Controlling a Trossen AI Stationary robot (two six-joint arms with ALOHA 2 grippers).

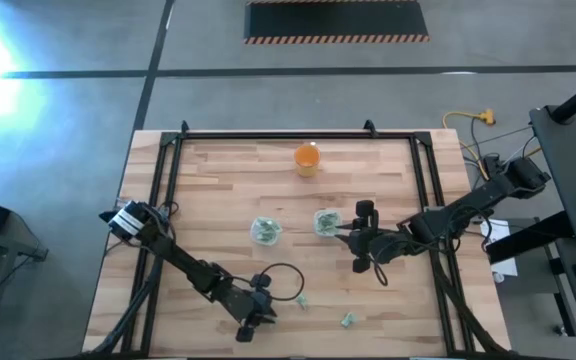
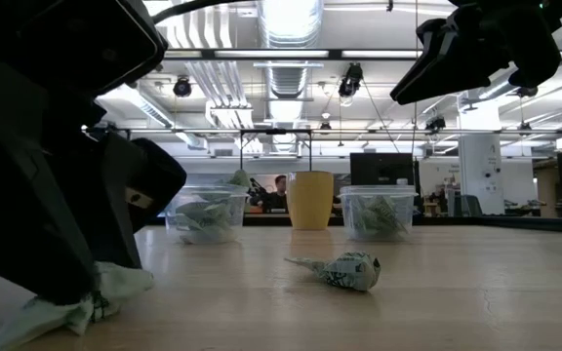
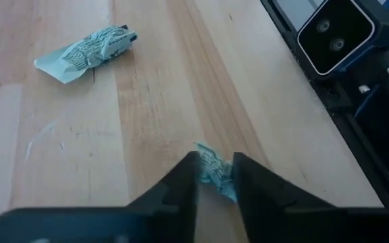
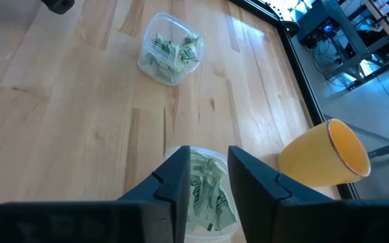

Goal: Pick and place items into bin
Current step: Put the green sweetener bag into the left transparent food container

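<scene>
The items are small, pale green, wrinkly pieces. My left gripper (image 3: 215,182) is down at the table's near edge, shut on one item (image 3: 214,171) (image 2: 61,310). Two loose items lie flat on the wood nearby (image 1: 301,300) (image 1: 348,320); one also shows in the left wrist view (image 3: 90,50) and one in the low view (image 2: 344,271). Two clear tubs hold more items, the left tub (image 1: 265,230) (image 4: 169,48) and the right tub (image 1: 326,222). My right gripper (image 4: 210,181) hangs open above the right tub (image 4: 208,192), its fingers touching nothing. My left gripper pinches the item by its crumpled middle (image 3: 216,177) between its two fingers, which slant down from above toward the near edge. The item lies on the table, and one end (image 3: 201,147) pokes out ahead of the fingertips.
An orange cup (image 1: 307,158) (image 4: 323,155) stands near the table's far edge, behind the tubs. The low camera's housing (image 3: 335,34) sits on the black frame rail at the near edge, close to my left gripper. Bare wood lies between the tubs and the loose items.
</scene>
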